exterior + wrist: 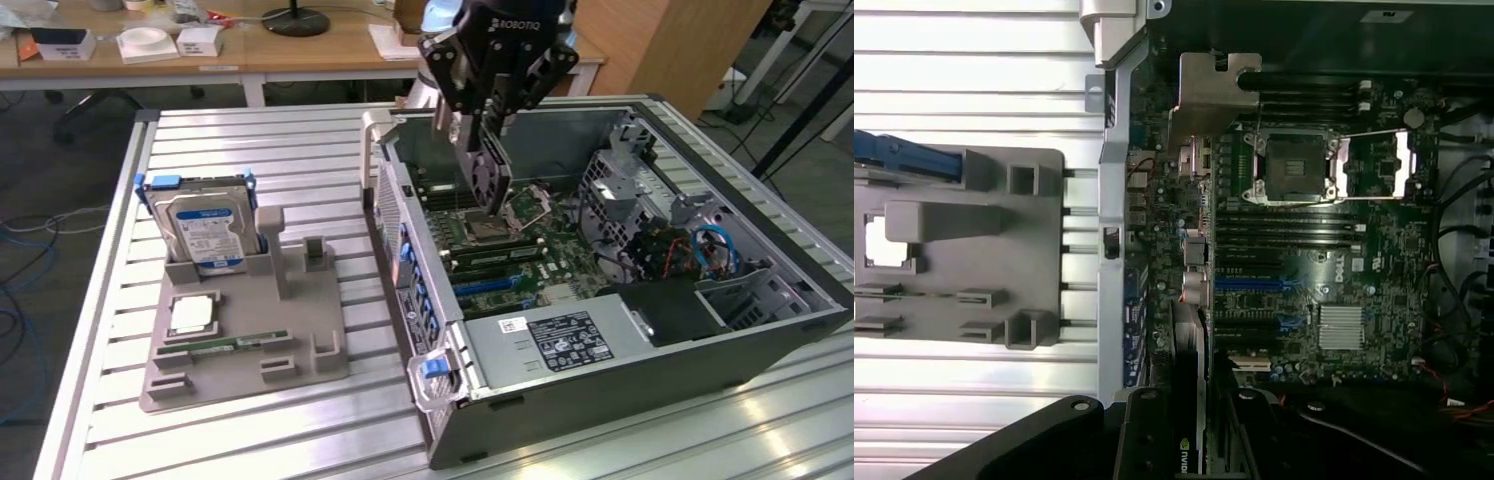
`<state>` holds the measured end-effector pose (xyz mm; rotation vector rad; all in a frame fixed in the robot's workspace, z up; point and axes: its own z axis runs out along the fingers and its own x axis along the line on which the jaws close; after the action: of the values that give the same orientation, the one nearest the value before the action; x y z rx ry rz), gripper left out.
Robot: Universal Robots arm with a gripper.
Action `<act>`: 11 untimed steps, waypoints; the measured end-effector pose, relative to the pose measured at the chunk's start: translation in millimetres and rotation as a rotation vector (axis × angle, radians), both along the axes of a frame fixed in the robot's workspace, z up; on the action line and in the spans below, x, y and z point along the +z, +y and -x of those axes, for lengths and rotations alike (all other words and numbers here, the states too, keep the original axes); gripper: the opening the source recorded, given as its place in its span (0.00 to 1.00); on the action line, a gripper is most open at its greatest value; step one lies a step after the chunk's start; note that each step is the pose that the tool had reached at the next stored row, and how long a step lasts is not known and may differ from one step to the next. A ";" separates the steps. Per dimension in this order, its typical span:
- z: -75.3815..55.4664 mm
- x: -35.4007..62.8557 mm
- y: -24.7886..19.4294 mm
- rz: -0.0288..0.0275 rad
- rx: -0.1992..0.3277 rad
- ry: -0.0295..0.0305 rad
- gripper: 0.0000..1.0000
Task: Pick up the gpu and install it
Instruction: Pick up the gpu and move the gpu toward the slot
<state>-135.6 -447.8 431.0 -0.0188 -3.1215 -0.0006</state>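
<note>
We see the end effector [489, 128] over the open computer case [747, 300], its jaws partway closed and clamped on the upper edge of the gpu [490, 178]. The card hangs from the jaws, its long axis close to level. Its lower edge is above the motherboard [527, 250] and not touching it, over the part near the processor socket [1294, 168]. The blue expansion slots [1254, 284] lie further along the motherboard, toward the case's near end in the exterior view, so we judge the card is not yet over them.
</note>
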 end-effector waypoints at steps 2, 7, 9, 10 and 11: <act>-1.7 -0.1 0.0 -0.0001 0.002 0.0000 0.26; -6.1 -0.1 0.1 0.0000 0.006 0.0000 0.26; -7.8 -0.1 0.2 0.0000 0.007 0.0000 0.26; -8.7 -0.1 0.2 0.0001 0.008 0.0000 0.26; -9.6 -0.1 0.2 0.0000 0.009 0.0000 0.26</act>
<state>-126.0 -447.6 430.9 -0.0048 -3.1216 -0.0005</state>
